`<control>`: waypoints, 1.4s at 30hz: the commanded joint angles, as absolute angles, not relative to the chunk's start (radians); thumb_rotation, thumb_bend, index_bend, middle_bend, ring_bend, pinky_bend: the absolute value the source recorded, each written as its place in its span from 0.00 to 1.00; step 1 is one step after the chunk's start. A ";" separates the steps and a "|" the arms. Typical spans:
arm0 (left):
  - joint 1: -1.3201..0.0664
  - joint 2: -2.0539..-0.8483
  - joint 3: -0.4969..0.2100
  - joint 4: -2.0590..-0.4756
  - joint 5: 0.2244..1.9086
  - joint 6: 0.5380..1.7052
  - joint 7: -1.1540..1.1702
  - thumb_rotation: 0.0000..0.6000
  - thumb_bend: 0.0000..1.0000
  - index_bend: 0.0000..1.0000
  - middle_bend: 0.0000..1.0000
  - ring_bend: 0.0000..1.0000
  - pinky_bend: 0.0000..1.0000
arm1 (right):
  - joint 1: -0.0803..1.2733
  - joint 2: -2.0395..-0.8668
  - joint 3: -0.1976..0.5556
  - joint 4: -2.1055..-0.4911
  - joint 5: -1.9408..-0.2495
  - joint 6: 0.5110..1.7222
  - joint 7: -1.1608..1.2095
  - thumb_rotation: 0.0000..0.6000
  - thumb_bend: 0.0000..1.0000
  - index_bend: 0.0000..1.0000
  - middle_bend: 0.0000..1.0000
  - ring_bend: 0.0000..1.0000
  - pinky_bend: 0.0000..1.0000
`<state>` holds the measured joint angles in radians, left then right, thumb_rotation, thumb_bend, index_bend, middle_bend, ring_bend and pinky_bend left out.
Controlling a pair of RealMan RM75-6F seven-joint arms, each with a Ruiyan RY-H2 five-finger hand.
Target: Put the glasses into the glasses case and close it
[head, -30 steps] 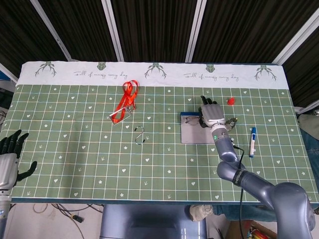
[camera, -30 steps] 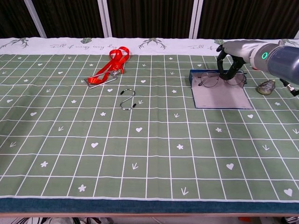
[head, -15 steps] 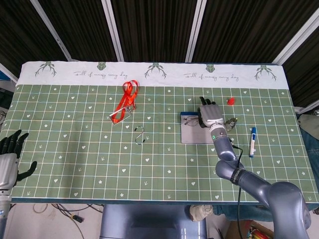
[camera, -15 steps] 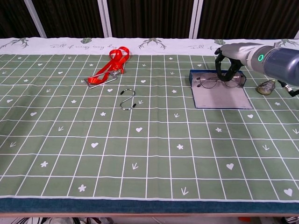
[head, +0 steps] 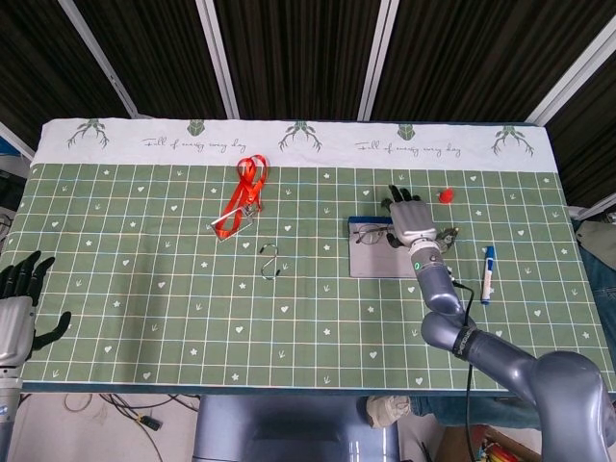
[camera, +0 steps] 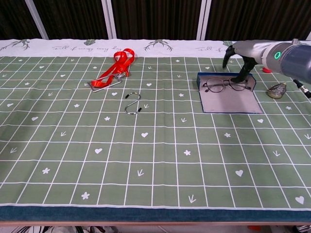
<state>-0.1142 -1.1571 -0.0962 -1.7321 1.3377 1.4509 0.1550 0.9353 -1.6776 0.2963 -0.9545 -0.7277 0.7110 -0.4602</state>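
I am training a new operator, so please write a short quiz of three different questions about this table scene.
1. True or false: the glasses lie on the open glasses case.
2. Which thing lies nearest the metal hook? A) red strap B) pen C) glasses
3. Fill in: the right hand is above the glasses with fingers ____ and holds nothing.

Key: 1 true; 2 A; 3 apart.
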 commanded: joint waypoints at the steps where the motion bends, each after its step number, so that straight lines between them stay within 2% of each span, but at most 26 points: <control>1: -0.113 -1.158 -0.095 -1.733 1.341 1.454 0.158 1.00 0.31 0.07 0.00 0.00 0.00 | 0.927 -1.657 0.293 -0.986 -0.705 0.721 -0.477 1.00 0.38 0.16 0.00 0.07 0.19; 5: -0.112 -1.159 -0.095 -1.734 1.341 1.457 0.158 1.00 0.31 0.07 0.00 0.00 0.00 | 0.921 -1.634 0.299 -1.034 -0.703 0.744 -0.474 1.00 0.35 0.15 0.00 0.07 0.19; 12: -0.113 -1.159 -0.098 -1.734 1.335 1.454 0.158 1.00 0.31 0.07 0.00 0.00 0.00 | 0.824 -1.517 0.270 -1.312 -0.791 0.916 -0.454 1.00 0.32 0.13 0.02 0.09 0.19; 16: -0.113 -1.160 -0.097 -1.735 1.337 1.454 0.160 1.00 0.31 0.07 0.00 0.00 0.00 | 0.770 -1.469 0.238 -1.432 -0.810 0.993 -0.467 1.00 0.32 0.13 0.15 0.20 0.19; 18: -0.113 -1.161 -0.096 -1.735 1.340 1.457 0.162 1.00 0.31 0.07 0.00 0.00 0.00 | 0.743 -1.457 0.223 -1.478 -0.817 1.025 -0.463 1.00 0.33 0.13 0.22 0.27 0.23; 23: -0.112 -1.165 -0.096 -1.737 1.341 1.461 0.168 1.00 0.31 0.07 0.00 0.00 0.00 | 0.717 -1.453 0.187 -1.515 -0.834 1.045 -0.472 1.00 0.47 0.13 0.41 0.46 0.40; 29: -0.112 -1.167 -0.097 -1.736 1.340 1.463 0.172 1.00 0.31 0.07 0.00 0.00 0.00 | 0.723 -1.476 0.175 -1.493 -0.808 1.027 -0.501 1.00 0.61 0.13 0.57 0.60 0.53; 34: -0.112 -1.167 -0.097 -1.736 1.338 1.462 0.173 1.00 0.31 0.07 0.00 0.00 0.00 | 0.747 -1.509 0.180 -1.452 -0.770 1.002 -0.535 1.00 0.69 0.13 0.64 0.66 0.57; 42: -0.113 -1.165 -0.098 -1.737 1.335 1.457 0.170 1.00 0.31 0.07 0.00 0.00 0.00 | 0.793 -1.558 0.194 -1.383 -0.696 0.953 -0.588 1.00 0.75 0.13 0.65 0.67 0.57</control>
